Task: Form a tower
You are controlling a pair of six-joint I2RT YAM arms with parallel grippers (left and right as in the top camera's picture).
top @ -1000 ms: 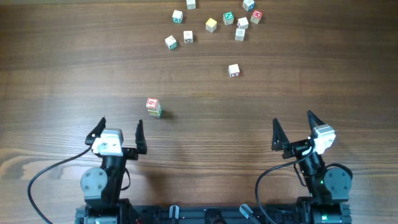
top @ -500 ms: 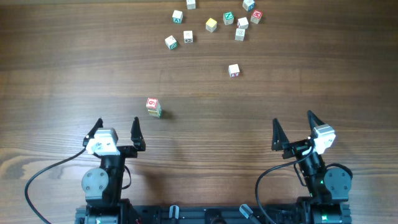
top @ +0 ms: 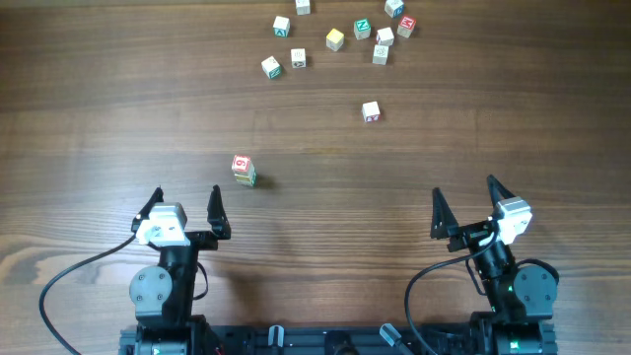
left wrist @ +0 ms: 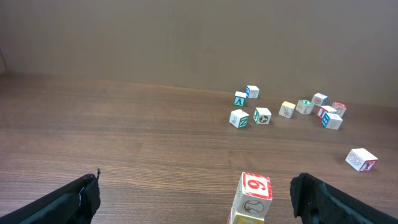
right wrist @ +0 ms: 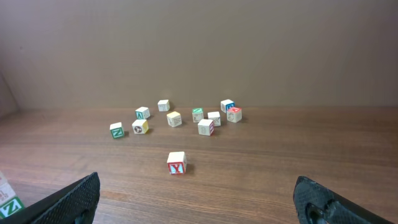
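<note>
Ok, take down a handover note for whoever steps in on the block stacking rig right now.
Left gripper: open, empty, parked at the near side, the tower just ahead of it.
Right gripper: open, empty, parked at the near side.
Tower: a short stack standing free, red-bordered face on top. At least two cubes show in the left wrist view, where its base is cut off.
Done: stack started.
Left: add the lone cube mid-table, then feed from the cluster of loose cubes at the far side.
</note>
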